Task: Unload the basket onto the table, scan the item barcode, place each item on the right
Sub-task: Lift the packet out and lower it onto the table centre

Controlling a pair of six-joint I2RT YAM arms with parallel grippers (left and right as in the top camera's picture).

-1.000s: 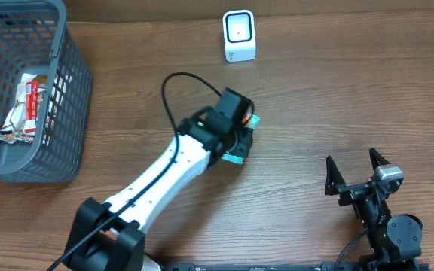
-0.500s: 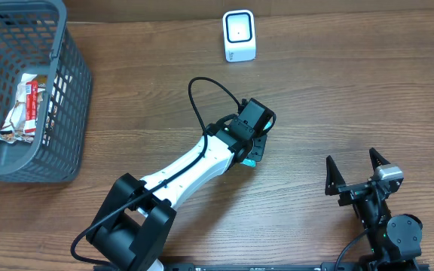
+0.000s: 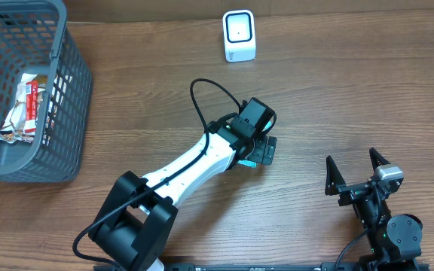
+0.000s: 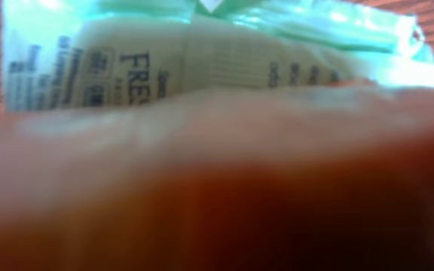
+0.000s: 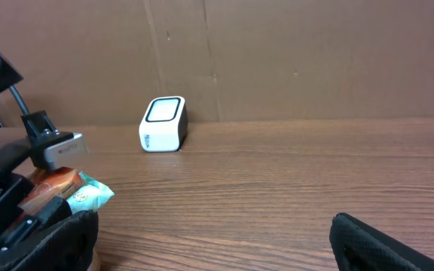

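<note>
The item, a mint-green and orange snack packet, lies on the wooden table at mid-table, mostly hidden under my left gripper. That gripper's jaws stand spread on either side of the packet, open. In the left wrist view the packet fills the frame, blurred, with printed text showing; no barcode can be made out. The right wrist view shows the packet at the left, with the white barcode scanner behind it. The scanner stands at the table's far edge. My right gripper is open and empty at the front right.
A grey plastic basket stands at the far left and holds another wrapped packet. The left arm's black cable loops above the table. A brown cardboard wall closes off the far side.
The left arm carried the packet to the right, then its jaws spread and let go of it. The right arm has not moved.
</note>
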